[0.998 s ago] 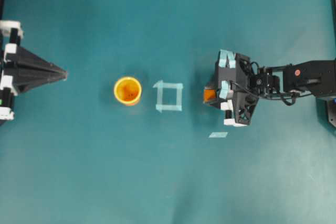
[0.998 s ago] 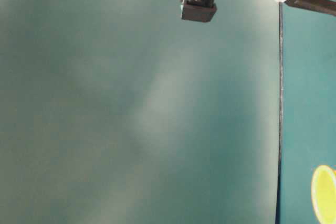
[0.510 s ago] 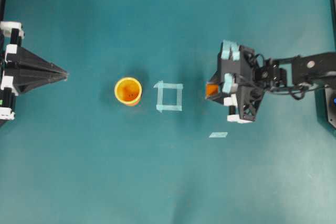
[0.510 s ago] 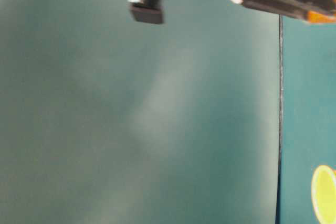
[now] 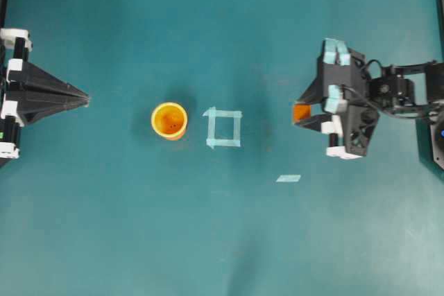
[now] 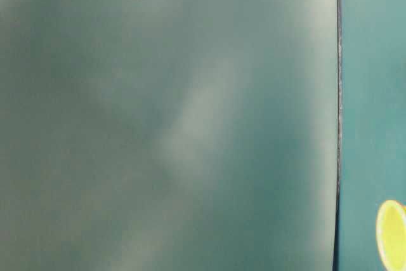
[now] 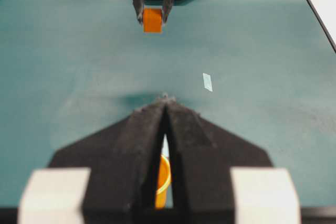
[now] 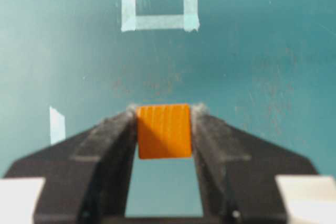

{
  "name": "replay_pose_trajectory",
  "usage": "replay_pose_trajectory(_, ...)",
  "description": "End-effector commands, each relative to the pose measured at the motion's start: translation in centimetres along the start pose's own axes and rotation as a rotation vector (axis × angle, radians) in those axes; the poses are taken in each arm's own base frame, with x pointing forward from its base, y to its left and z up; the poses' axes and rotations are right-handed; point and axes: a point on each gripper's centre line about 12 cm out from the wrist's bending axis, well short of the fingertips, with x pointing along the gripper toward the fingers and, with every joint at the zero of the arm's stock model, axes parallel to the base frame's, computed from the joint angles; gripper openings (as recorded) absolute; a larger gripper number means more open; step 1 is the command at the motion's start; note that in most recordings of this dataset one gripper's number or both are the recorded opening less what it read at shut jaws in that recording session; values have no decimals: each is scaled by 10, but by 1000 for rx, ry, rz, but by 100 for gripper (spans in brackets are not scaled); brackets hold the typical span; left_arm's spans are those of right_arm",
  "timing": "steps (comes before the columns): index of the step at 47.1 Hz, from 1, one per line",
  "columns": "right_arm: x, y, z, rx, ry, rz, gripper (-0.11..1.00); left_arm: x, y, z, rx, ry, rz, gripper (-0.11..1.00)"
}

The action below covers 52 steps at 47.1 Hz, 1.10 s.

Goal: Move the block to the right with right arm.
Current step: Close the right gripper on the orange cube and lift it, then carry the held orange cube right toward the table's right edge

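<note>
Block (image 8: pixel 163 131) pinched snug between right gripper (image 8: pixel 164 129) tips, lifted, well right of tape square (image 5: pixel 223 128) and cup (image 5: pixel 169 120); left gripper (image 7: pixel 166 129) parked, closed on nothing; best kept level, carried right, lowered flat before letting go.

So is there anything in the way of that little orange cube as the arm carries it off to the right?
Nothing visible. The right hand already holds the block, and the table around it looks bare apart from the cup, the tape square and a small tape strip nearer the camera.
</note>
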Motion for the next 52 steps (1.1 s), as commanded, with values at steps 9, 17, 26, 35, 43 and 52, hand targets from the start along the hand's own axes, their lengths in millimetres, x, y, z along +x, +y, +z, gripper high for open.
replay_pose_trajectory(9,-35,0,-8,24,-35,5,40,2,0,12,2,-28,-2,0)
replay_pose_trajectory(17,-56,0,-18,31,-24,7,40,2,0,11,2,-25,-2,0)
replay_pose_trajectory(26,-81,0,-34,31,28,7,40,2,0,12,0,-26,-2,0)
replay_pose_trajectory(35,-101,0,-51,37,54,13,40,2,0,12,2,-26,-2,0)
replay_pose_trajectory(43,-113,1,-64,64,44,20,40,2,0,12,0,-26,-2,0)
replay_pose_trajectory(52,-122,1,-76,97,58,21,40,1,0,12,-1,-28,-2,0)
